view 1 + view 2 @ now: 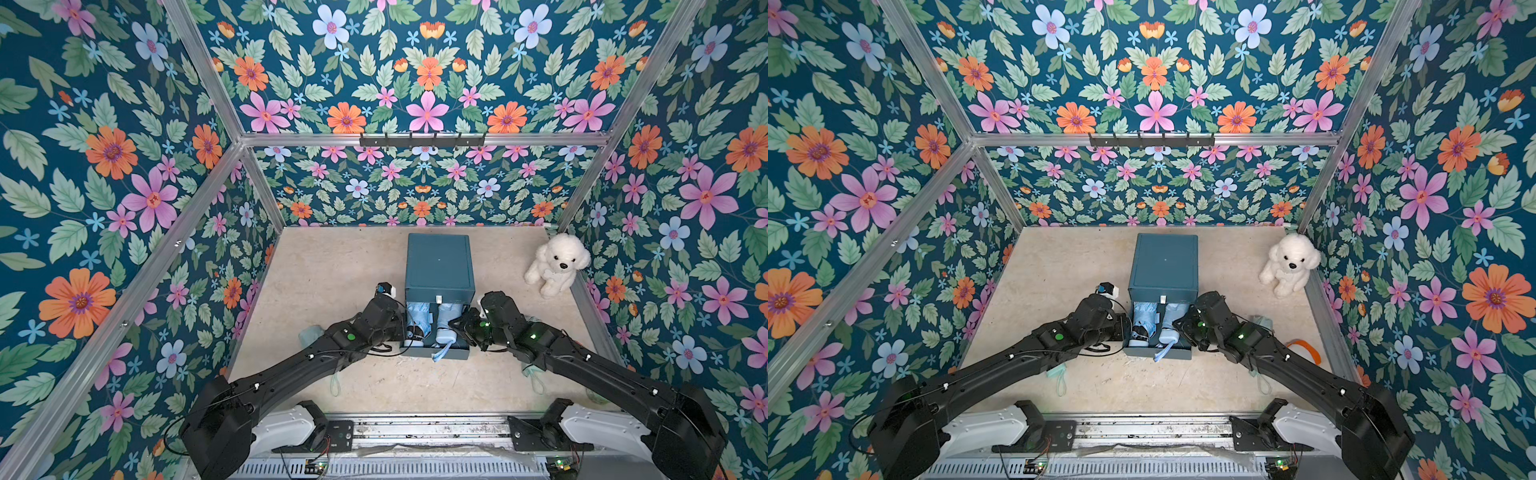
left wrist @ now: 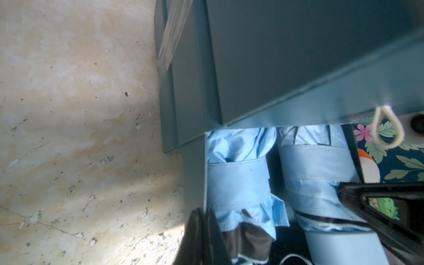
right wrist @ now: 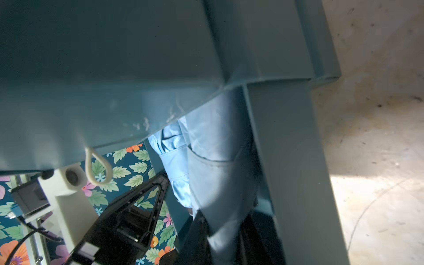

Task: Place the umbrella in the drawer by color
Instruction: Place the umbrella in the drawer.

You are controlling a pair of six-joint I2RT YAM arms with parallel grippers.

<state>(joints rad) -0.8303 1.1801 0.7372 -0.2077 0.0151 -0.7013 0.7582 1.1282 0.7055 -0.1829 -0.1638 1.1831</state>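
Observation:
A teal drawer cabinet [image 1: 439, 266] stands mid-floor with its bottom drawer [image 1: 457, 354] pulled open. Two folded light blue umbrellas lie side by side in it: the left one [image 1: 417, 313] [image 2: 238, 179] and the right one [image 1: 449, 316] [image 3: 220, 179]. My right gripper [image 1: 455, 326] [image 3: 226, 229] is shut on the right umbrella near its handle end, and its strap [image 1: 442, 353] hangs over the drawer front. At the drawer's left side, my left gripper [image 1: 405, 328] [image 2: 205, 212] is shut, with one finger outside and one inside the thin side wall.
A white plush dog [image 1: 557, 264] sits in the far right corner. Mint-coloured bundles show under the arms [image 1: 309, 334] [image 1: 1262, 322], and an orange strap [image 1: 1306, 349] lies by the right wall. The upper drawer's cord loop [image 2: 387, 128] hangs above the open drawer. A hook rail [image 1: 422, 139] is on the back wall.

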